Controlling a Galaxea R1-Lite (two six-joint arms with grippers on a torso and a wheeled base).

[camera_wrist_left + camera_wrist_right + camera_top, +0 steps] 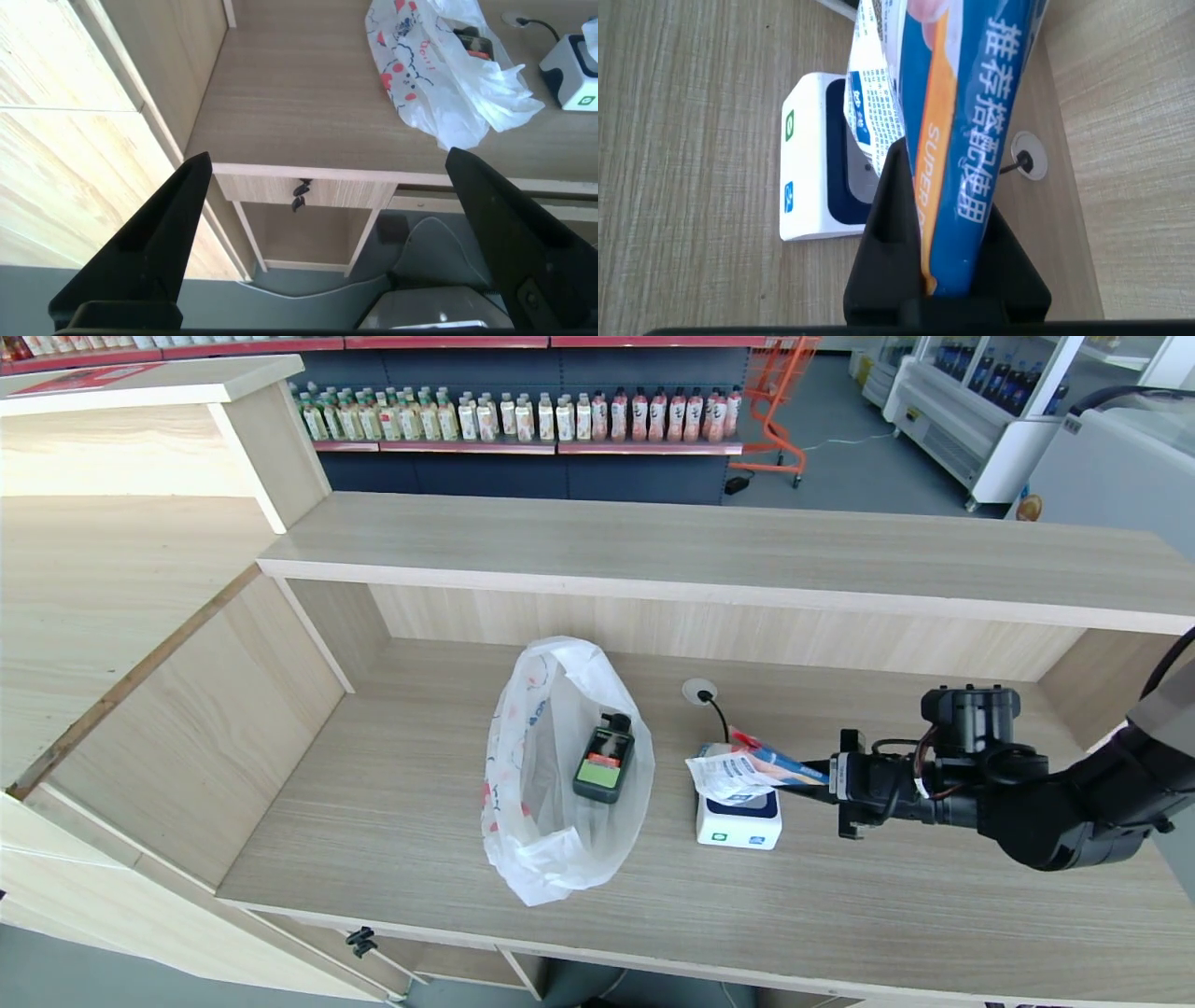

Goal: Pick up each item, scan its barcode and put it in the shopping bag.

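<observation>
Packet (747,767) pinched in right gripper (808,777), held just above scanner (738,823), presumably to present its barcode. Shopping bag (523,784) lies mouth-open beside scanner, ready to receive it; dark bottle (603,765) already inside. Left gripper (329,166) spread wide, well apart from scanner.

Blue-and-orange snack packet (752,767), clamped by the right gripper (810,775), was held roughly level just above the white barcode scanner (739,826). Beside it, the translucent shopping bag (523,775) lay open, containing a dark pump bottle (604,761).
</observation>
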